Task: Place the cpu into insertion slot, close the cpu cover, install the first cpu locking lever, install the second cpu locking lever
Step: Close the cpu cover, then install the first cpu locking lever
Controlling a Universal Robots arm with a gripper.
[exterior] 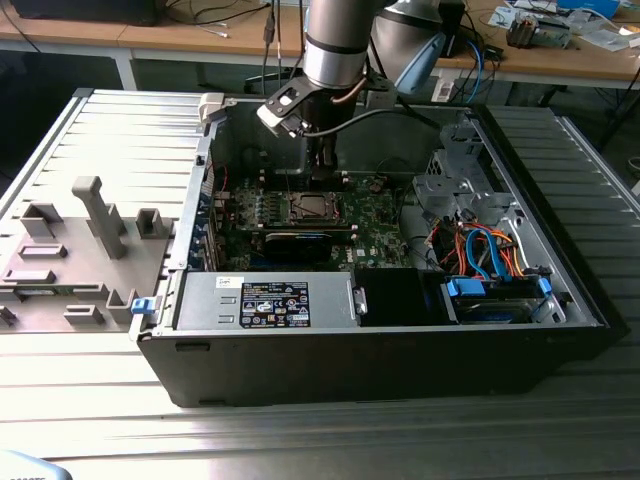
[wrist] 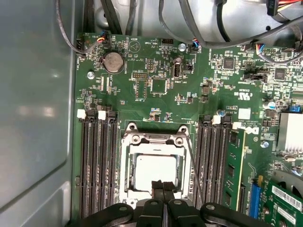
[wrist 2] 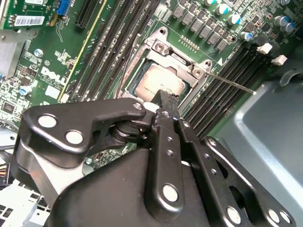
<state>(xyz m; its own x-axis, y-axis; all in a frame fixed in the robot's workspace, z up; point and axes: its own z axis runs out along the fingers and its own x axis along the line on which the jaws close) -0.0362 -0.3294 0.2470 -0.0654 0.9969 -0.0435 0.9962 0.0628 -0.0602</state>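
One gripper (wrist: 163, 183), fingers pressed together with nothing between them, stands low with its tips over the edge of the cpu (wrist: 156, 166). The cpu lies flat in the insertion slot (exterior: 312, 207) of the green motherboard (wrist: 156, 61), framed by the lowered cpu cover (wrist: 127, 163). A thin lever rod (wrist 2: 232, 81) juts out across the memory slots (wrist: 97, 165).

The cpu (wrist: 156, 169) showed a dull, matt grey metal top, the cpu cover (wrist: 127, 163) brighter silvery metal, the motherboard (wrist: 142, 61) smooth green board, and the gripper (wrist 2: 165, 98) smooth black links with a slight sheen.
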